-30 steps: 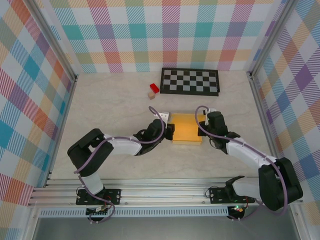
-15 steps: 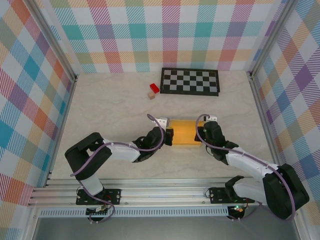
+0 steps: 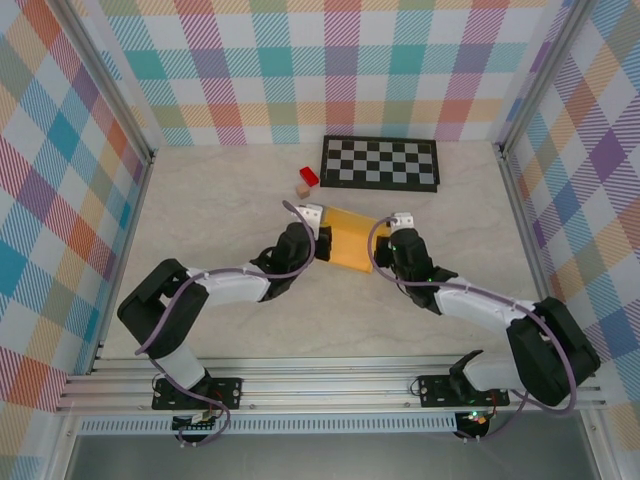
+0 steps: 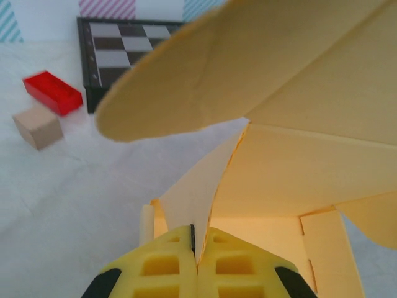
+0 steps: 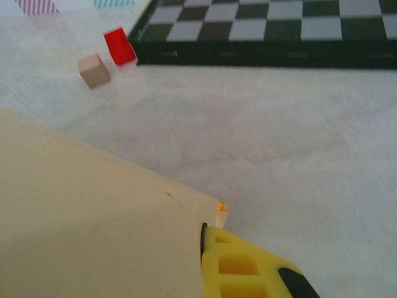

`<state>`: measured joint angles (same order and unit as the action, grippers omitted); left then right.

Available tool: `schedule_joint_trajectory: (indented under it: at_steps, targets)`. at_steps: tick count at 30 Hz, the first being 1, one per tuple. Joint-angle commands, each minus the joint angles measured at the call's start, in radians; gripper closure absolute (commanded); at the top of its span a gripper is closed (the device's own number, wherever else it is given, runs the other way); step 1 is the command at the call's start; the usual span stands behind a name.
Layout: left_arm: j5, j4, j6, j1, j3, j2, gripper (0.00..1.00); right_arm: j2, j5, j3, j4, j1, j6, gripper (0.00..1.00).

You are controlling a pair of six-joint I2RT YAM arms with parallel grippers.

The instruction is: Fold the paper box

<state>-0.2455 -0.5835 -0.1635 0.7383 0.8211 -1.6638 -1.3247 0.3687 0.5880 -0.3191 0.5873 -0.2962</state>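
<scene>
From the top view I have the paper box (image 3: pixel 349 244) held up above the tabletop (image 3: pixel 215 215) about midway between the two arms, turned a little askew, with the checkerboard mat (image 3: pixel 380 163) well beyond it by the far wall. The left claw (image 3: pixel 322 240) meets the box's left end and the right claw (image 3: pixel 383 251) meets its right end, so the card sits squarely between them. A red block (image 3: pixel 308 177) and a tan block (image 3: pixel 302 189) lie touching each other just left of the mat, apart from the box. On the left wrist camera, the left claw (image 4: pixel 195 251) is closed down tight, its yellow fingers (image 4: pixel 164 270) pressed together with a thin upright flap of the paper box (image 4: pixel 298 177) pinched in the seam; the rest of the card opens up ahead of and above the claw, one rounded flap arching overhead. The red block (image 4: pixel 53 93), tan block (image 4: pixel 38 126) and mat (image 4: pixel 118 53) sit off to the left. On the right wrist camera, the right claw (image 5: pixel 205 242) is narrow and clamped on the box's edge (I see one yellow finger (image 5: pixel 242 270); its partner is behind the card). The paper box (image 5: pixel 93 230) spreads left of the claw, with the tabletop (image 5: pixel 279 136), tan block (image 5: pixel 93 70), red block (image 5: pixel 119 45) and mat (image 5: pixel 267 31) beyond.
</scene>
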Motion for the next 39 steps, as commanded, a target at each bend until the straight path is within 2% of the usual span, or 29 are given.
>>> schedule_joint_trajectory:
  at_steps: [1, 5, 8, 15, 19, 28, 33, 39]
  targets:
    - [0.105, -0.087, 0.090, -0.053, 0.033, 0.019, 1.00, -0.077, -0.033, 0.097, -0.165, -0.028, 0.083, 1.00]
    - [0.170, -0.129, 0.093, -0.096, 0.039, -0.050, 1.00, -0.214, -0.057, 0.203, -0.179, -0.051, 0.114, 1.00]
    - [0.184, -0.171, 0.091, -0.107, 0.028, -0.112, 1.00, -0.294, -0.062, 0.219, -0.240, -0.061, 0.105, 1.00]
    - [0.194, -0.231, 0.029, -0.111, 0.011, -0.197, 1.00, -0.382, -0.071, 0.208, -0.260, -0.061, 0.099, 1.00]
    - [0.191, -0.224, -0.061, -0.111, 0.014, -0.213, 1.00, -0.383, -0.052, 0.156, -0.265, -0.062, 0.073, 1.00]
    - [0.204, -0.171, -0.295, -0.092, 0.014, -0.227, 0.97, -0.360, -0.015, 0.087, -0.214, -0.056, 0.049, 1.00]
    - [0.234, -0.094, -0.316, -0.088, 0.032, -0.211, 0.94, -0.354, 0.008, 0.090, -0.176, -0.043, 0.054, 1.00]
    - [0.272, 0.113, -0.278, -0.084, 0.122, -0.175, 0.87, -0.350, 0.040, 0.106, -0.135, -0.035, 0.054, 1.00]
